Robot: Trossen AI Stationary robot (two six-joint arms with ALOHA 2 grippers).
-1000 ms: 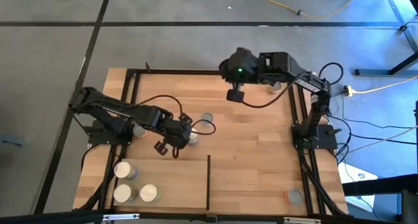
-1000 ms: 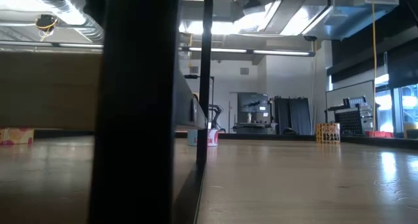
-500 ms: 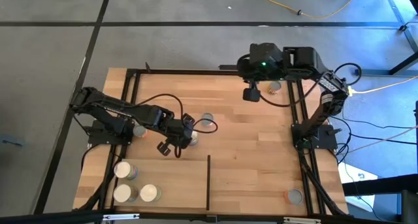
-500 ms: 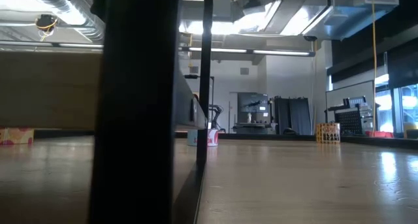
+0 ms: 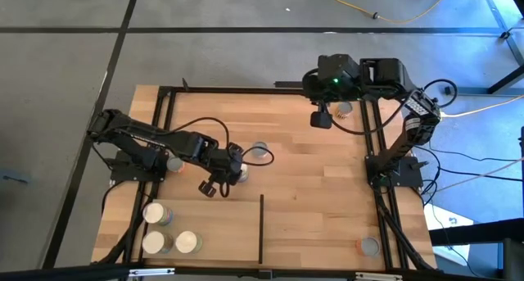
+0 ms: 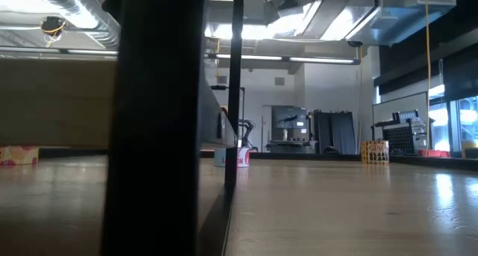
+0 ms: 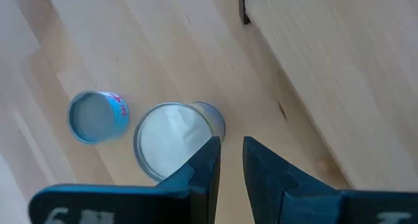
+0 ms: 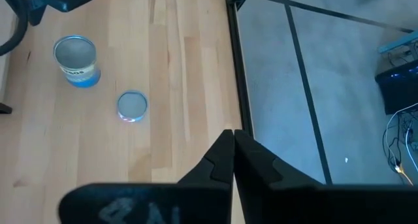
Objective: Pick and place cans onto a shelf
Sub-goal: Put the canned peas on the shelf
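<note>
- Three cans (image 5: 162,232) are sitting on the shelf (image 5: 225,232) at the near left of the tabletop (image 5: 311,174).
- The left gripper (image 7: 230,160) is hanging by a silver-topped can (image 7: 168,145), its fingers (image 7: 206,165) a little apart, holding nothing.
- Farther away, the right gripper (image 8: 234,152) is hovering over the tabletop's edge, its fingers pressed together.

Left arm stretched low from the table's left side toward the middle, elbow bent, left gripper (image 5: 214,185) pointing down with its fingers (image 7: 208,168) only a narrow gap apart. Right arm folded back on itself at the table's far right corner, forearm reaching inward along the far edge, right gripper (image 5: 320,117) hanging high with its fingers (image 8: 222,160) pressed together, nothing between them.
</note>
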